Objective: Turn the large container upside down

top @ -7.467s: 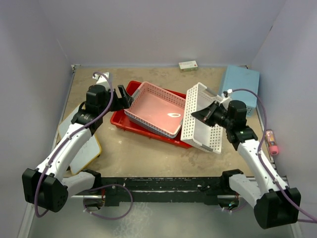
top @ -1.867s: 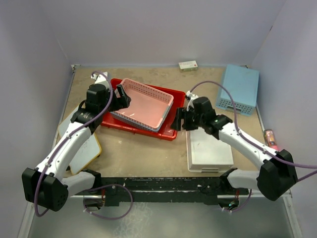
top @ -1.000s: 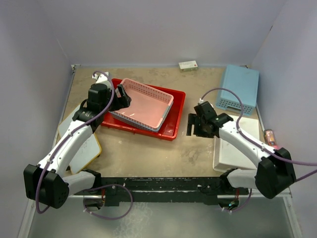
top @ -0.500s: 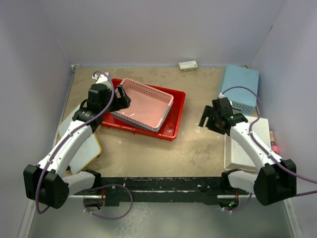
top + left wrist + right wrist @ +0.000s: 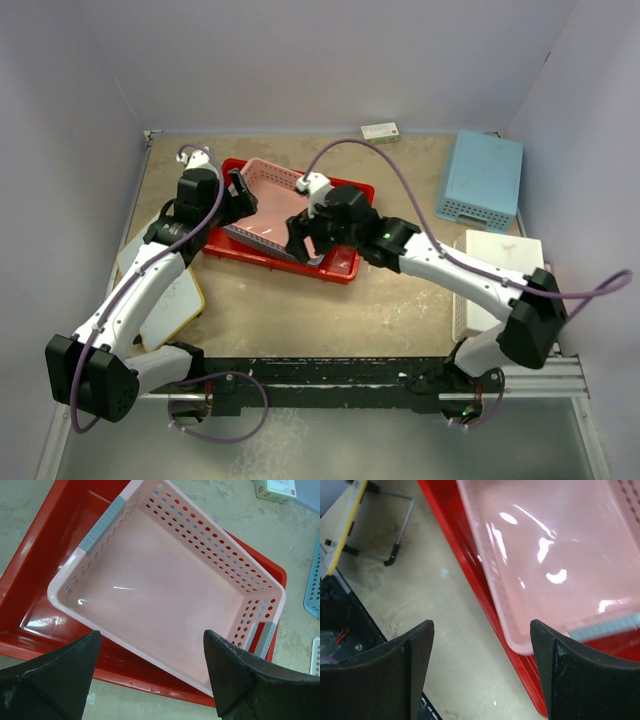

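Three lilac walls (image 5: 330, 60) (tan tabletop (image 5: 300, 310))

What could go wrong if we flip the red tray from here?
1. The pink basket sits in the red tray; a flip would likely dump or trap it.
2. The left gripper and right gripper hang open at the basket's walls, so either may clamp basket instead of tray rim.
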Motion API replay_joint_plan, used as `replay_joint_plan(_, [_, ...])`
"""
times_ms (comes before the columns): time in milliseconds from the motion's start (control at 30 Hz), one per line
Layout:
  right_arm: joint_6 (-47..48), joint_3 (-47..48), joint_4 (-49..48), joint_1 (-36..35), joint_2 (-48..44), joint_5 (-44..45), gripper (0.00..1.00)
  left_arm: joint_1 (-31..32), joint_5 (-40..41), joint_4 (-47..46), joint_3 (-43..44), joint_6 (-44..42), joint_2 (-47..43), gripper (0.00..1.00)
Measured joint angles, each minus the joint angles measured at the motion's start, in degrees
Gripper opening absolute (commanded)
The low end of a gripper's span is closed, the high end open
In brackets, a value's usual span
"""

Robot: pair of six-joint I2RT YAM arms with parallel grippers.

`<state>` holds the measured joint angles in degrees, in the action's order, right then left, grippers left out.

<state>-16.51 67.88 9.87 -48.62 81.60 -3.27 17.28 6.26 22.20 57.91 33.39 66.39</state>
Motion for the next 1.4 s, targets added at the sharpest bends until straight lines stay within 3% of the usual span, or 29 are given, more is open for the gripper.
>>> replay_joint_plan(167, [6.3, 8.9, -0.7, -4.8, 10.4, -0.2, 0.72, -0.6, 4.3, 3.3, 0.3, 3.1, -0.9, 0.80])
replay_joint_plan(367, [9.3, 16.5, -0.2, -5.2, 22.4, 0.7, 0.58, -8.7, 3.8, 6.8, 4.9, 3.5, -1.4, 0.80])
replay_joint_plan(467, [9.8, 19.1, 1.0, -5.2, 27.0, 1.2, 0.42, -9.9, 3.8, 7.2, 5.2, 3.5, -2.4, 0.80])
replay_joint_plan(600, [10.2, 20.6, 1.8, -5.2, 30.2, 1.9, 0.04, -9.9, 3.3, 8.2, 5.2, 3.4, -3.1, 0.80])
replay_joint_plan(633, [10.1, 20.9, 2.3, -5.2, 30.4, 2.3, 0.00, -9.9, 3.3, 8.4, 5.2, 3.4, -3.2, 0.80])
replay_joint_plan(1167, [8.7, 30.5, 10.6, -4.0, 21.4, 4.3, 0.00, -9.9, 2.1, 8.7, 5.2, 3.0, -4.3, 0.80])
replay_joint_plan(1400, [5.4, 28.5, 9.9, -0.2, 14.7, 3.7, 0.00, -9.9, 1.5, 8.2, 6.3, 2.5, -5.5, 0.80])
